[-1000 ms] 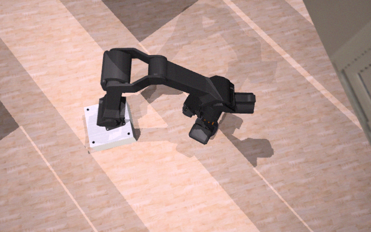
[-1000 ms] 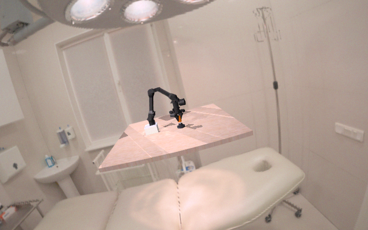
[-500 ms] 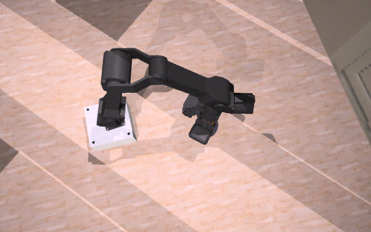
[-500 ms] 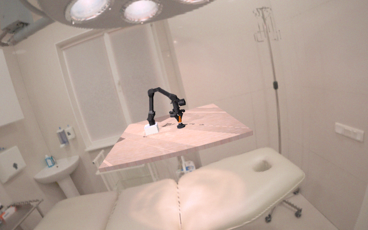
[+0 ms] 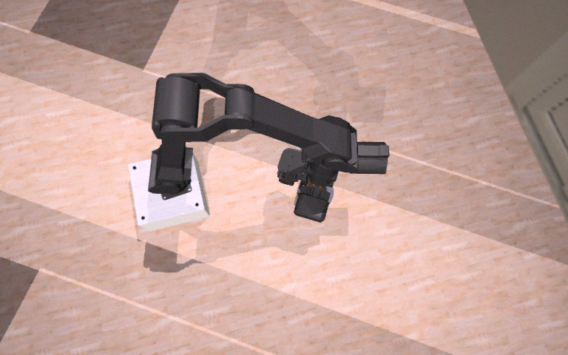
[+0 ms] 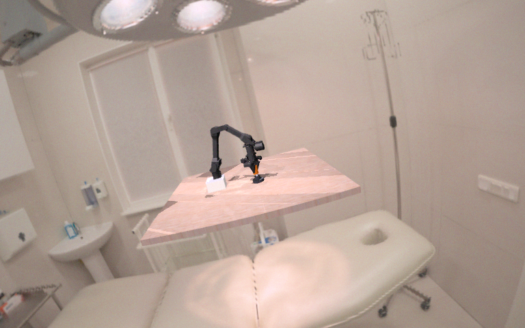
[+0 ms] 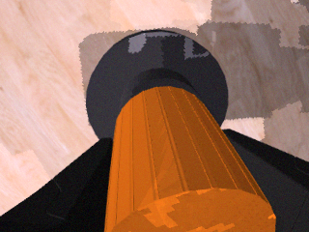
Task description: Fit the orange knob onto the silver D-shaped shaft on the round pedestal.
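Note:
The orange knob (image 6: 256, 169) (image 7: 166, 150) is held upright between the fingers of my gripper (image 7: 166, 145), which is shut on its sides. The dark round pedestal (image 6: 258, 180) (image 7: 108, 92) stands on the table directly below the knob. In the wrist view its raised middle (image 7: 156, 76) shows just past the knob's far end. The silver shaft is hidden behind the knob, and so is the knob's hole. Whether the knob touches the shaft or the pedestal I cannot tell. In the top view the gripper covers the knob and most of the pedestal (image 5: 330, 194).
The arm's white base block (image 5: 163, 213) (image 6: 216, 184) stands on the wooden table (image 5: 376, 293) (image 6: 310, 185), to the left of the pedestal in the top and exterior views. Shadows of the arm fall across the table. A padded couch (image 6: 310, 270) stands in front of the table in the exterior view.

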